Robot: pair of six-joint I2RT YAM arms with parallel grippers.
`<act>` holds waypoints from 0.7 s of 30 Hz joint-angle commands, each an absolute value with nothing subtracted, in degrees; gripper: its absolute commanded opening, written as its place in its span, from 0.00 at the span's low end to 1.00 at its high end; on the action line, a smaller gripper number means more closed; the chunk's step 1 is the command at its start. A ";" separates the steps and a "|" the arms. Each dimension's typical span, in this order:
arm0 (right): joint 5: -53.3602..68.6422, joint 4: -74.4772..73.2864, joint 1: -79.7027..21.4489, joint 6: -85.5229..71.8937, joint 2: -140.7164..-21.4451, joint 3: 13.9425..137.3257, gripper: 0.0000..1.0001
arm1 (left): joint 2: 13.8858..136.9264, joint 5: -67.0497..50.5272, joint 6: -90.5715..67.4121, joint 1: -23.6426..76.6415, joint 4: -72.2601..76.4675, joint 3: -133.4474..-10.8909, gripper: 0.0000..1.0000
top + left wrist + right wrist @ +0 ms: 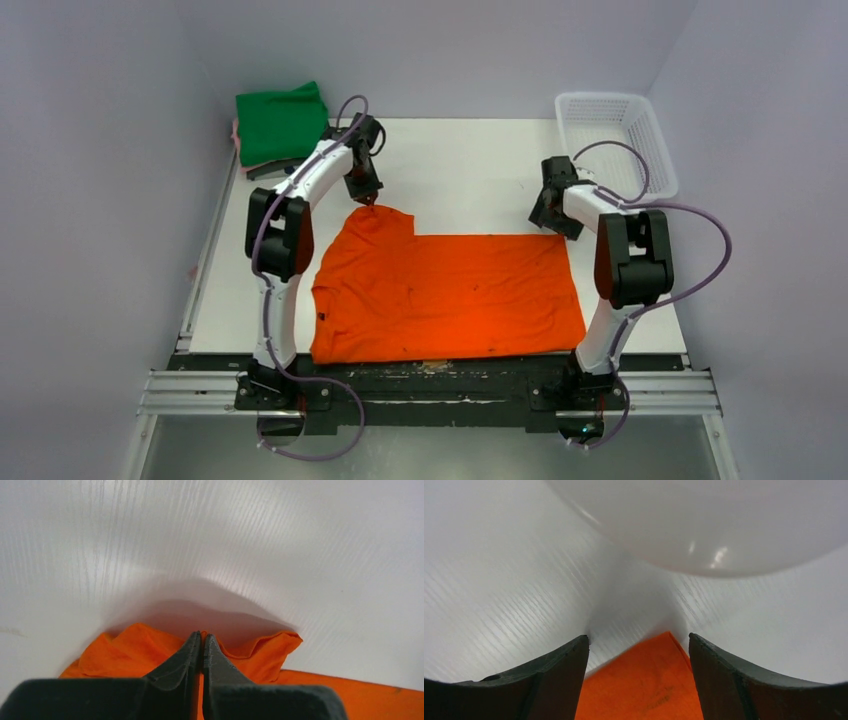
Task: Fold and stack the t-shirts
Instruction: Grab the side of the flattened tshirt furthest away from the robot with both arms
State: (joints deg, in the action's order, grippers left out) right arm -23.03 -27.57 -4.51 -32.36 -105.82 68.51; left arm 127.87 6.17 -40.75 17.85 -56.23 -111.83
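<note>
Left hand (202,637) pinches orange t-shirt (450,290); right hand (639,641) open astride corner.

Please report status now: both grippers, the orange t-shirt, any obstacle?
Left gripper shut on orange t-shirt, far left corner. Right gripper open, astride far right corner. White basket and green stack lie apart from it.

I'd call this a robotics lab cell: a plain white tabletop (460,165) boxed in by bare pale walls (110,150), with a left arm (290,215) and a right arm (625,265), both trailing purple cables (726,243), bolted to a black base plate (450,387) on aluminium rails (190,393) along the near edge.
</note>
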 commanded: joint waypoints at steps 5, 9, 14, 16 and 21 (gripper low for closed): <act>-26.50 -24.97 -4.39 -32.77 -108.54 71.90 0.67 | 119.78 7.52 -38.25 18.72 -51.73 -105.64 0.00; -26.73 -25.16 -4.37 -32.78 -108.67 71.06 0.60 | 121.09 7.92 -38.00 18.64 -51.65 -107.54 0.00; -29.29 -26.42 -4.42 -33.17 -107.21 68.83 0.50 | 123.54 8.00 -37.97 18.20 -53.69 -111.82 0.00; -29.72 -26.77 -4.39 -33.20 -106.68 67.82 0.47 | 123.49 8.00 -37.97 18.11 -53.48 -111.88 0.00; -31.65 -27.58 -4.41 -33.51 -106.22 67.43 0.26 | 122.93 8.15 -37.89 18.02 -53.55 -111.73 0.00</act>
State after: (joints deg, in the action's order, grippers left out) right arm -27.77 -25.21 -4.49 -32.73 -107.61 68.53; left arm 123.22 6.90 -39.22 18.70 -53.67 -109.51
